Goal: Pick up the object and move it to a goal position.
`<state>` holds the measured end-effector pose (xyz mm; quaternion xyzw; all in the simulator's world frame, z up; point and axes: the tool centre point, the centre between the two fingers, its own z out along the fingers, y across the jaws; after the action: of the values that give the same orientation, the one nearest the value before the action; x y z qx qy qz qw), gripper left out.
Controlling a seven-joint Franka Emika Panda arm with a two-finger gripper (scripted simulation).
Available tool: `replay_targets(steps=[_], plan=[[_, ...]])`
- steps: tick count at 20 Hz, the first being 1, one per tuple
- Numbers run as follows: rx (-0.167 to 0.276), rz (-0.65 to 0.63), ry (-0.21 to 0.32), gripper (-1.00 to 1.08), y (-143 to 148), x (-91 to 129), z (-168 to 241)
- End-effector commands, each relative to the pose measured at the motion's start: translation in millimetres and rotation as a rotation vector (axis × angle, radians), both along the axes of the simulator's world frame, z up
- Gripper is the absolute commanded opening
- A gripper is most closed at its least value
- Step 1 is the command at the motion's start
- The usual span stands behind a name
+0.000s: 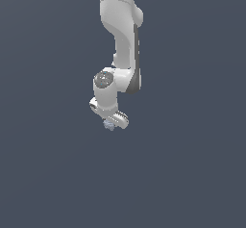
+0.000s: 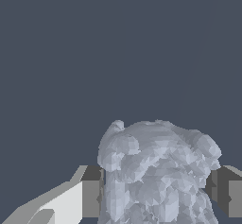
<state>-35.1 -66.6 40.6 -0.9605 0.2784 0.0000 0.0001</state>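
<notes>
Between the fingers of your gripper [image 2: 153, 190] sat the object [image 2: 158, 171], and in the wrist view you could see both dark pads pressed up against its knobbly sides, one on each flank. So the hand was pinching the pale grey-blue lump rather than standing spread around it.

From the exterior view you saw the same thing from farther off: the object [image 1: 109, 125] showed as a small bluish knob peeking out just under the gripper [image 1: 111, 121], at the end of the white arm [image 1: 124, 39] that reached down from above. Whether the lump was lifted clear of the plain dark ground [image 1: 48, 174] or rested on it, you could not tell, as no shadow or edge marked the surface.

By my reading, you had the grasp part done. What was left was the carry to the goal, and no goal marker showed in either view, so you could not judge how far remained.
</notes>
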Motion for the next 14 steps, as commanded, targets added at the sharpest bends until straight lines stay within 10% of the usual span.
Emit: replay_targets(steps=[1,14], plan=[[0.000,0.000,0.000,-1.00,-0.1,0.0,-0.7],[0.000,0.000,0.000,-1.00,8.1,-1.3,21.3]])
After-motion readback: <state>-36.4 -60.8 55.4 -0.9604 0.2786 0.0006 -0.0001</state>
